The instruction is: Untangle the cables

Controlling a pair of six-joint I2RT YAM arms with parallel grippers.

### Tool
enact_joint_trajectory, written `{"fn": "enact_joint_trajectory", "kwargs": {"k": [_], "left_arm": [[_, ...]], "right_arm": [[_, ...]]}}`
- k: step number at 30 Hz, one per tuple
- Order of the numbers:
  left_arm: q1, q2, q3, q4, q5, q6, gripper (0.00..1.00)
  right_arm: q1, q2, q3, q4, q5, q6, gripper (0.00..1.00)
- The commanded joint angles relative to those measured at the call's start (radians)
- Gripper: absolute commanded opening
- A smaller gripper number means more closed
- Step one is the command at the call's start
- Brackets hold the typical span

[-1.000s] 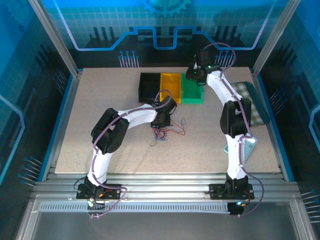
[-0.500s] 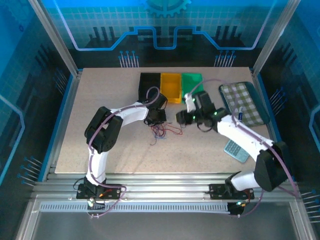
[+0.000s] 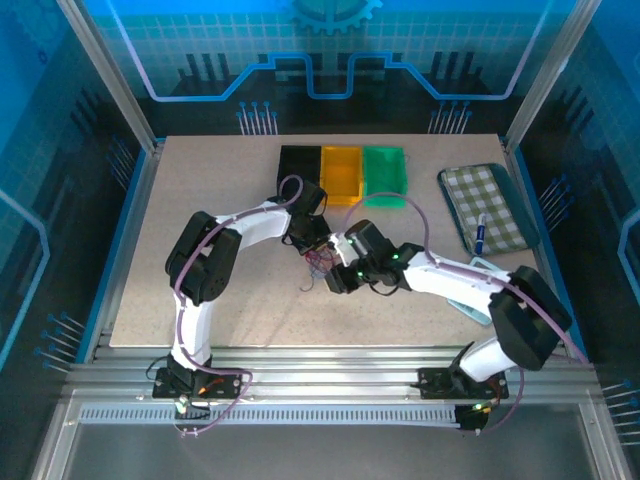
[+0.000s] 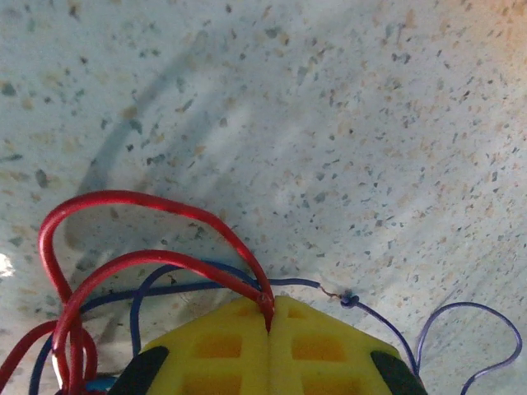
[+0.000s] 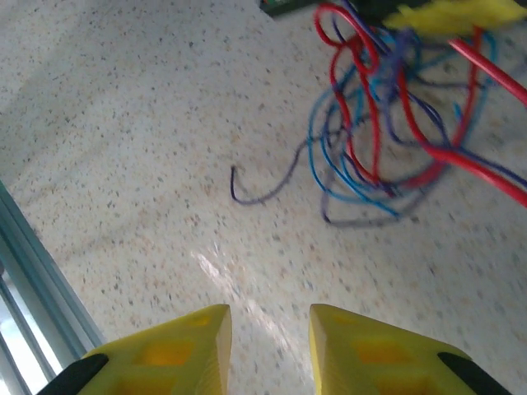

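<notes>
Right arm (image 3: 455, 277) swung to cables (image 3: 321, 262), left fingers (image 4: 222, 333) seen pinching red wire (image 4: 156, 261)

Lighting: bright, even, from overhead; blue cast on the back wall (image 3: 180, 50). Table (image 3: 200, 200): evenly lit, shadows soft and short.
Left wrist view: speckled surface sharp, grey shadow streaks across it, a small white glare spot at the left edge; left fingers (image 4: 329, 346) slightly soft.
Right wrist view: cables (image 5: 387, 123) blurred (red strands smeared most); pale glare streak ahead of the right fingers (image 5: 181, 346).
</notes>
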Motion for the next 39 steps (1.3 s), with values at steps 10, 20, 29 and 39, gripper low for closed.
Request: {"fn": "enact_joint_trajectory", "kwargs": {"k": [10, 20, 29, 39], "left_arm": [[-0.008, -0.052, -0.114, 0.056, 0.06, -0.155, 0.0], [0.001, -0.059, -0.121, 0.021, 0.05, -0.141, 0.0], [0.001, -0.059, -0.142, 0.026, 0.048, -0.152, 0.0], [0.001, -0.062, -0.145, 0.04, 0.04, -0.157, 0.0]], "right_arm": [[0.035, 0.29, 0.144, 0.068, 0.039, 0.016, 0.28], [-0.101, 0.32, 0.097, 0.025, 0.155, 0.146, 0.28], [-0.193, 0.25, 0.039, -0.034, 0.248, 0.189, 0.29], [-0.175, 0.177, 0.018, -0.009, 0.225, 0.191, 0.3]]}}
